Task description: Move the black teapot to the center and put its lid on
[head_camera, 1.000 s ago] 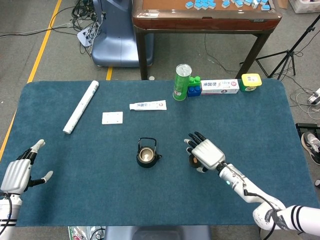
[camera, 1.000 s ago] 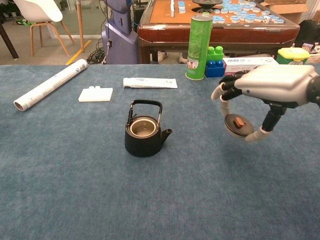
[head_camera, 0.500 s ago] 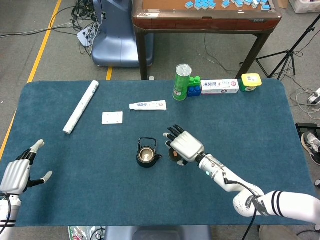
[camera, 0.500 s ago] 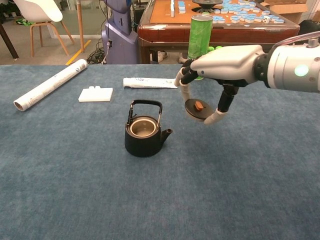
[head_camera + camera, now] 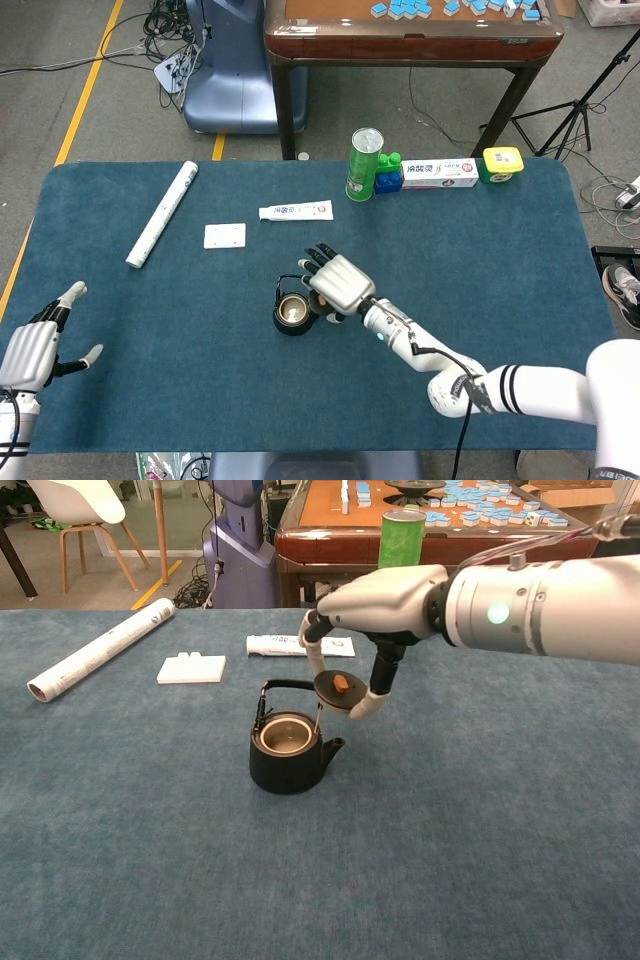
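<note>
Right hand (image 5: 372, 602) pinches lid (image 5: 338, 689) just beside teapot (image 5: 288, 751).

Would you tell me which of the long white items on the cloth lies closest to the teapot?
The white toothpaste tube, lying flat just behind the black teapot. The white paper roll lies farther off to the left, the white box at the far edge.

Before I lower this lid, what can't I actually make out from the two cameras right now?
- Head view: the lid is hidden under the right hand; only the chest view shows it.
- Head view: the right hand also covers the spout side of the black teapot.
- Chest view: the left hand is out of frame.
- Both views: print on the toothpaste box is too small to read.
</note>
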